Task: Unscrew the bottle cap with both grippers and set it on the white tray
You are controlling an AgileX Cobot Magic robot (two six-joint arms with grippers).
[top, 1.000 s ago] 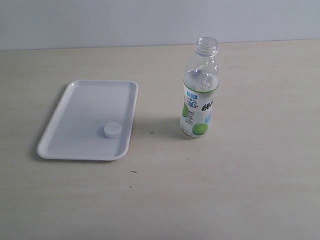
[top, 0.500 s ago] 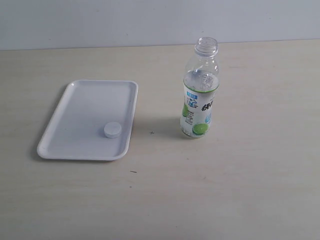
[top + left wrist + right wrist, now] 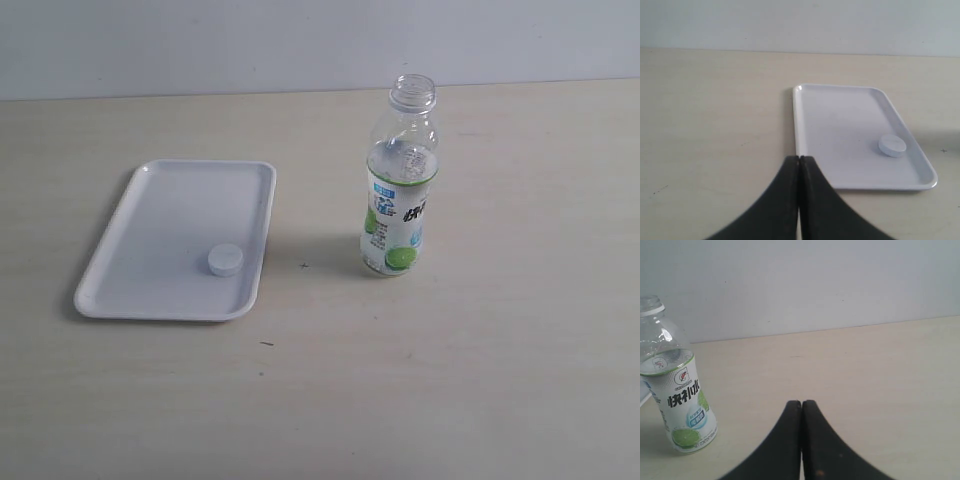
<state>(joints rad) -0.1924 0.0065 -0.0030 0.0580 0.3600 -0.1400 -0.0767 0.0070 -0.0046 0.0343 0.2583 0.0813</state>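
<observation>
The small white bottle cap (image 3: 225, 259) (image 3: 892, 145) lies flat inside the white tray (image 3: 150, 215) (image 3: 840, 120), near the tray's front right corner in the exterior view. To the tray's right stands the clear bottle (image 3: 399, 190) (image 3: 677, 390), upright, uncapped, with its lime label. Neither arm shows in the exterior view. My left gripper (image 3: 799, 159) is shut with nothing in it, well back from the tray's near rim. My right gripper (image 3: 801, 403) is also shut and empty, off to one side of the bottle and apart from it.
The light wooden table (image 3: 480, 380) spreads around tray and bottle. A pale wall (image 3: 300, 40) rises behind its far edge. A few small dark specks (image 3: 304, 266) mark the tabletop between tray and bottle.
</observation>
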